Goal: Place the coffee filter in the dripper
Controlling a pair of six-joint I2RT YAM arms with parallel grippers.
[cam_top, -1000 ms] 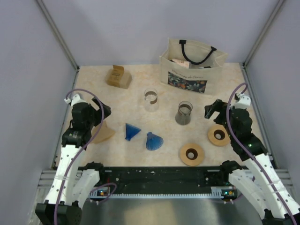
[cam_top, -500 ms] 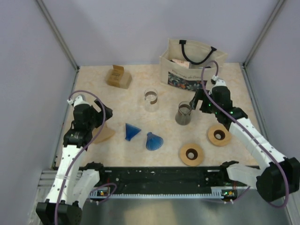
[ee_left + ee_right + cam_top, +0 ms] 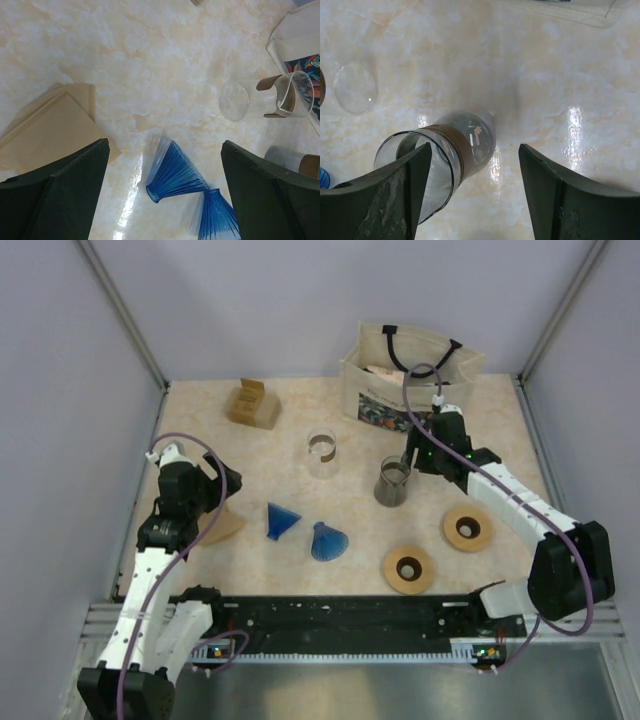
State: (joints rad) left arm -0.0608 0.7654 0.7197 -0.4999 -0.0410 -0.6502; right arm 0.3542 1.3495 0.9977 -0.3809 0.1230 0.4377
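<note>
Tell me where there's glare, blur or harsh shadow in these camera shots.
Right wrist: bright glare streaks on the table beside the glass carafe, whose smoky glass looks hazy. Left wrist: a white reflection on the tabletop just left of the blue dripper, otherwise sharp. Top external: even light, soft shadows, no strong glare.

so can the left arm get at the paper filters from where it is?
Probably yes. The left fingers are open high above the table, with the paper filters off to the left; nothing lies on them, and the blue drippers sit apart. Lying flat, the filters may be awkward to pinch.
</note>
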